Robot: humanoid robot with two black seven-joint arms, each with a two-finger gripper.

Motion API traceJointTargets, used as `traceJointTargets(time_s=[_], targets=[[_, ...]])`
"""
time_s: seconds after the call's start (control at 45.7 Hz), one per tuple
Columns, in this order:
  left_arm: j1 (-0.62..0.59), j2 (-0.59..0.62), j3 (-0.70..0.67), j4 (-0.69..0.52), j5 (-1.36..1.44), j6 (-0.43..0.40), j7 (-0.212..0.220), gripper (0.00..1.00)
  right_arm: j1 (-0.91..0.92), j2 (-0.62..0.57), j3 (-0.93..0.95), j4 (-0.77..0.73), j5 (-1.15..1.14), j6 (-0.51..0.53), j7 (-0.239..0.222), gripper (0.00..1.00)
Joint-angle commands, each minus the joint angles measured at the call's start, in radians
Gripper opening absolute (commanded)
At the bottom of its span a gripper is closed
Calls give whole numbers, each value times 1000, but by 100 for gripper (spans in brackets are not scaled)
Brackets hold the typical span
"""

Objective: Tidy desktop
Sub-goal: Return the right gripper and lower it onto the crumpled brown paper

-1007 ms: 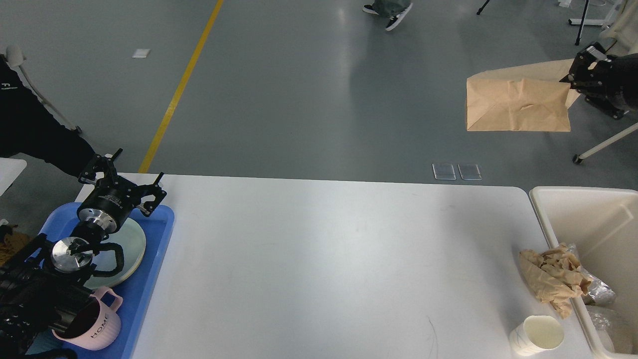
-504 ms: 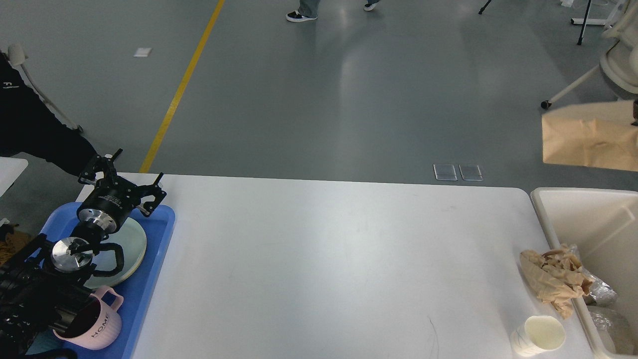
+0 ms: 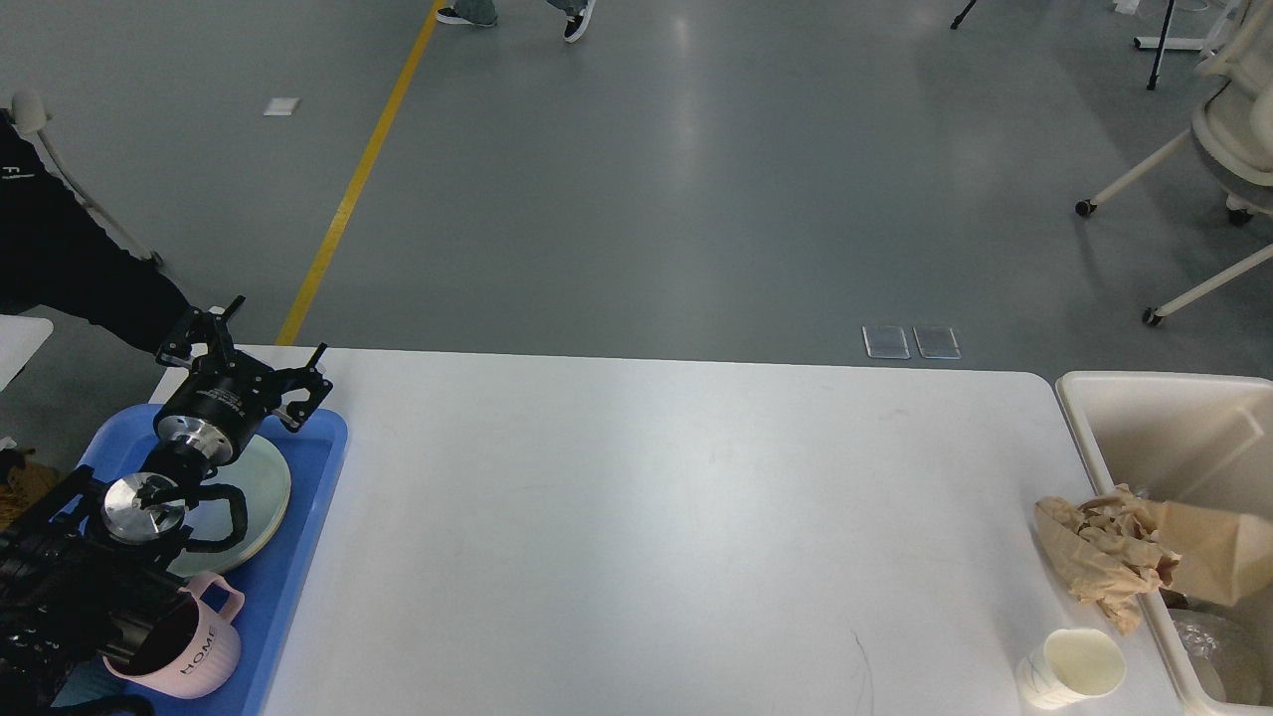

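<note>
At the far left the blue tray [image 3: 323, 467] is sitting on the left end of the desktop [image 3: 656, 517], and it is holding a pale plate [image 3: 264, 487] and a pink mug [image 3: 199, 646]. The left gripper [image 3: 261, 370] is hanging above the far edge of the tray with its two fingers spread apart and nothing between them. The middle of the desktop is looking bare.

Going to the right, crumpled brown paper [image 3: 1089, 562] is lying over the right edge of the desktop and leaning on the rim of the beige bin [image 3: 1094, 418]. A brown paper bag [image 3: 1208, 547] is lying inside the bin, just beside the crumpled paper. A white paper cup [image 3: 1072, 668] is standing upright near the front right corner. The right gripper is not showing anywhere in the view.

I am judging that the crumpled paper and the cup are remaining to clear. To do this well, the arm should be gripping the paper by its thick middle and lifting it fully over the rim, and pinching the cup gently so it is not crushing or tipping.
</note>
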Motion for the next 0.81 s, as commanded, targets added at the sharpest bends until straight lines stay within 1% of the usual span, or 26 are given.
traceJointTargets(time_s=[0.0, 0.088, 0.153, 0.307, 0.416, 0.635, 0.788], targets=[[0, 0, 0, 0, 0, 0, 0, 97, 13, 15, 3, 19, 0, 14, 3, 100], [0, 0, 0, 0, 0, 0, 0, 97, 75, 50, -2, 62, 0, 18, 3, 100], [0, 0, 0, 0, 0, 0, 0, 97, 134, 58, -4, 86, 0, 46, 2, 100], [0, 0, 0, 0, 0, 0, 0, 97, 272, 101, -20, 151, 0, 165, 0, 100], [0, 0, 0, 0, 0, 0, 0, 97, 370, 151, -68, 206, 0, 230, -2, 100], [0, 0, 0, 0, 0, 0, 0, 97, 539, 331, -206, 240, 2, 336, -2, 100], [0, 0, 0, 0, 0, 0, 0, 97, 626, 502, -304, 242, 3, 420, -2, 100]])
